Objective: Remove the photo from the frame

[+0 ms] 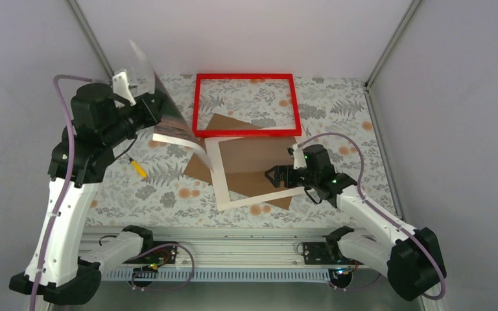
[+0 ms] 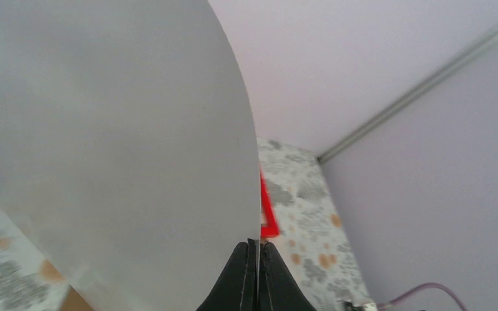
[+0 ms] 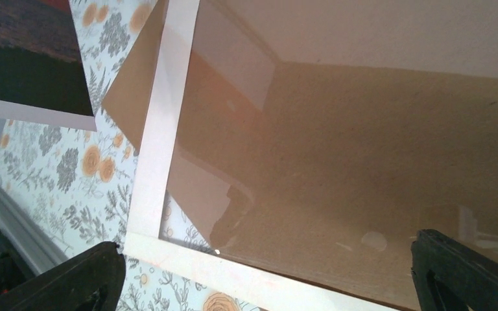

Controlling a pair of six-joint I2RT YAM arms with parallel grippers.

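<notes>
My left gripper [image 1: 157,107] is shut on the edge of the photo [image 1: 148,81] and holds it up in the air at the back left. The top view shows its dark printed face, curving, with the lower edge hanging near the table. In the left wrist view the photo [image 2: 117,142] fills the left side, pinched between the fingertips of the left gripper [image 2: 257,243]. The right wrist view catches the photo's [image 3: 26,65] dark printed face and white border. The red frame [image 1: 245,103] lies flat at the back, with tablecloth showing through it; one corner of the frame [image 2: 267,210] shows beyond the photo. My right gripper [image 1: 273,176] hangs open.
Under the right gripper [image 3: 266,259] a white mat [image 1: 217,175] lies askew on a brown backing board [image 1: 259,165]. In the right wrist view the mat [image 3: 162,129] frames the glossy brown board [image 3: 363,142]. A small yellow object [image 1: 137,168] lies near the left arm. Grey walls enclose the floral table.
</notes>
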